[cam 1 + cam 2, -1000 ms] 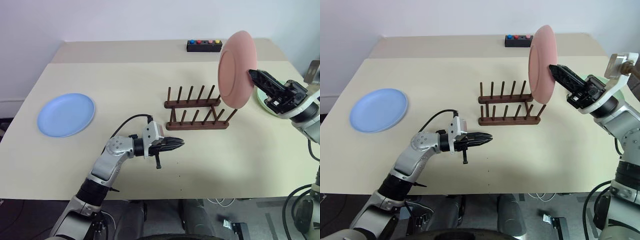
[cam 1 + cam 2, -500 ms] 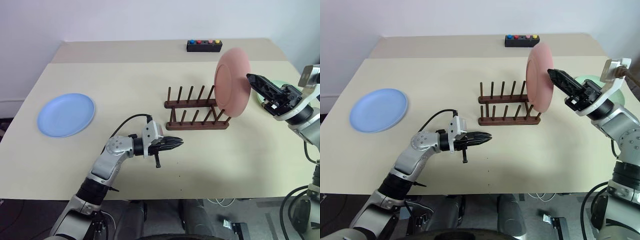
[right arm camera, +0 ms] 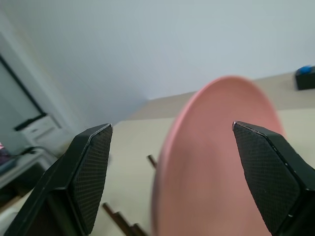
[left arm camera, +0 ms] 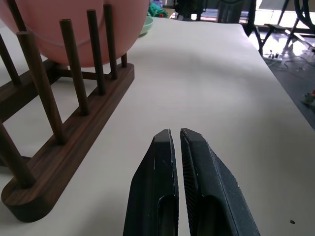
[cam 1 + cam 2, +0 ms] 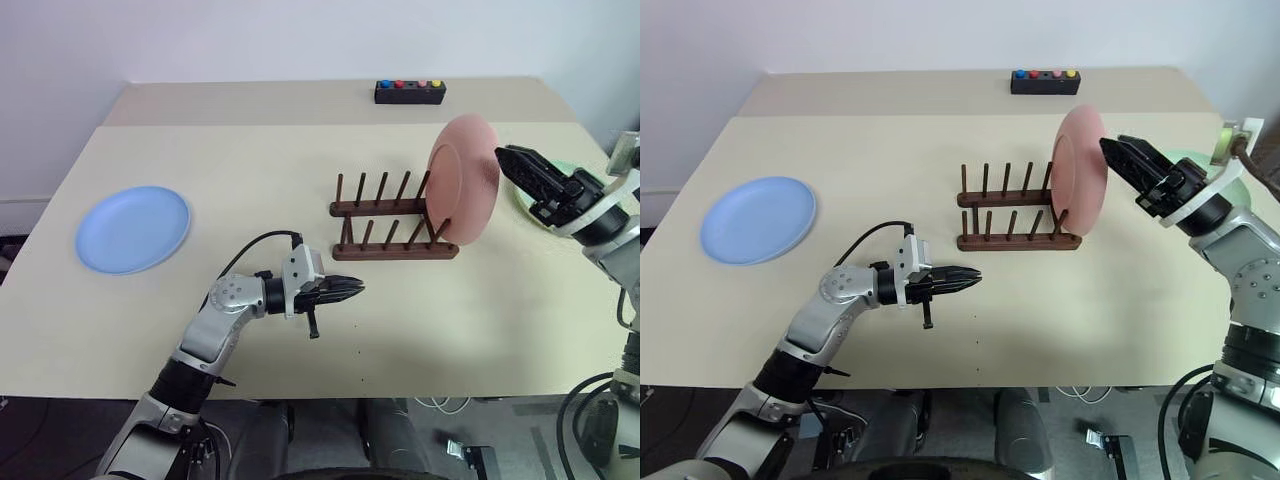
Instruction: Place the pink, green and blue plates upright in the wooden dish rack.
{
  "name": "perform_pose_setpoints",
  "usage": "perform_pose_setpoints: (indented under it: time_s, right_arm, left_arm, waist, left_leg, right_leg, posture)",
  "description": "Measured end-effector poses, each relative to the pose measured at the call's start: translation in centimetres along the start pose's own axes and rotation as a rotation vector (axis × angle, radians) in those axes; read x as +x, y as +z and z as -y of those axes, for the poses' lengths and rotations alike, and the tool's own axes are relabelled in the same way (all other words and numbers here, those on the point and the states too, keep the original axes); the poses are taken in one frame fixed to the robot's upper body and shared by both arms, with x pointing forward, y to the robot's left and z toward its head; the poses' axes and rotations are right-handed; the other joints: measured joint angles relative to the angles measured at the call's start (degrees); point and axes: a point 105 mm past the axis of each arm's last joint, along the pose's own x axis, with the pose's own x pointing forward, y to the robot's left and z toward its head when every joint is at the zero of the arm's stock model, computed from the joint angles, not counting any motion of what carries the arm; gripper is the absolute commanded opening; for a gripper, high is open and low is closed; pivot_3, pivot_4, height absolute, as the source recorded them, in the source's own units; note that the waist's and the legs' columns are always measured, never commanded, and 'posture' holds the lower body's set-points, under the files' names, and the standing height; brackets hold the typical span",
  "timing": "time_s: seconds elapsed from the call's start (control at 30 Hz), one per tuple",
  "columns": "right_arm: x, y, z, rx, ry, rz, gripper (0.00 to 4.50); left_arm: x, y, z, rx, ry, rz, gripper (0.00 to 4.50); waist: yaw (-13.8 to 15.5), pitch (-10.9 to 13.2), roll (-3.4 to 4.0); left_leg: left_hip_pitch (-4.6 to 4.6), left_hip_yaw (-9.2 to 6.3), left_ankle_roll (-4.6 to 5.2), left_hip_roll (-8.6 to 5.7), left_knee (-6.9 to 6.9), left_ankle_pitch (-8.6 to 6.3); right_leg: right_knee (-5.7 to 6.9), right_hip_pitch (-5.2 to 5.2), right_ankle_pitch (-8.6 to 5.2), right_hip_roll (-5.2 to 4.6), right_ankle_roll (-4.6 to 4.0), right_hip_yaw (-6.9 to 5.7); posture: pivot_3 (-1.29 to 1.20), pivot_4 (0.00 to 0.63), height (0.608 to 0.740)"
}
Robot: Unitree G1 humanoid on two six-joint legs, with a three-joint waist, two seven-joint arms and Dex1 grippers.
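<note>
a: the right gripper has its two fingers spread wide, and nothing sits between them. it hangs at about three o'clock from the pink plate, close to the rim but apart from it.

b: and the plate?

a: it stands on edge in the end slot of the wooden rack, at the rack's three o'clock end, tilted a little, with the pegs holding it. i'd judge that one as placed.

b: the left gripper?

a: pressed shut on nothing, pointing level toward three o'clock, low over the table. the rack is at about one o'clock from it, a short way off.

b: so which plate comes next, and for which arm?

a: the blue plate lies flat, well apart from the rack, at nine o'clock from it and about ten o'clock from the left gripper. the left arm is plainly nearer to it. the green plate lies flat just behind the right gripper, at three o'clock from the rack, so the right arm is nearer to that one.

b: and the free slots?

a: the rails run from nine to three o'clock, so a plate must go in standing across them, like the pink one.
</note>
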Motion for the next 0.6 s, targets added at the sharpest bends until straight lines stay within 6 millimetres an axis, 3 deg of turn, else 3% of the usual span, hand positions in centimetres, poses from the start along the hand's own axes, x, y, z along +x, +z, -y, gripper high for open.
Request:
perform_pose_setpoints:
  time_s: [0.2, 0.27, 0.33, 0.47, 0.6]
  right_arm:
    - [-3.8, 3.4, 3.1, -0.163, -0.207, 0.076, 3.94]
    - [-5.0, 3.4, 4.6, -0.210, -0.295, 0.059, 3.94]
    - [-6.4, 2.5, 6.4, -0.306, -0.398, -0.036, 3.94]
    - [-7.3, 0.0, 8.8, -0.533, -0.488, -0.279, 3.94]
    - [-8.1, -4.1, 11.5, -0.772, -0.500, -0.576, 3.94]
  left_arm:
    - [0.0, -0.1, 0.1, -0.001, 0.001, 0.001, 0.24]
    - [-0.2, -0.3, 0.2, -0.007, 0.003, -0.002, 0.24]
    - [-0.1, -0.1, 0.3, -0.006, 0.001, 0.002, 0.24]
    - [0.0, 0.0, 0.3, -0.003, -0.003, 0.006, 0.24]
    - [0.1, 0.1, 0.3, 0.000, -0.006, 0.008, 0.24]
  waist:
    - [-0.06, -0.01, 0.01]
    - [-0.13, -0.01, 0.01]
    - [-0.35, -0.03, 0.06]
    - [-0.60, -0.08, 0.16]
    - [-0.55, -0.07, 0.17]
  left_leg:
    - [0.00, 0.01, 0.00, 0.00, 0.00, 0.00]
    - [0.01, 0.02, 0.00, 0.00, 0.00, 0.00]
    - [0.03, 0.05, 0.00, 0.00, -0.01, 0.00]
    - [0.09, 0.13, 0.00, 0.00, 0.00, 0.00]
    - [0.09, 0.15, -0.01, 0.00, 0.00, 0.00]
  right_leg:
    - [0.00, 0.00, 0.00, 0.00, 0.00, 0.00]
    - [0.00, 0.00, 0.00, 0.00, 0.00, 0.01]
    - [0.04, -0.02, 0.00, 0.00, 0.00, 0.02]
    - [0.09, -0.02, -0.01, 0.00, 0.01, 0.07]
    - [0.10, -0.02, -0.01, 0.00, 0.01, 0.09]
  posture:
    - [0.00, 0.150, 0.740]
    - [0.00, 0.150, 0.740]
    - [0.00, 0.150, 0.740]
    - [0.00, 0.150, 0.740]
    - [0.00, 0.150, 0.740]
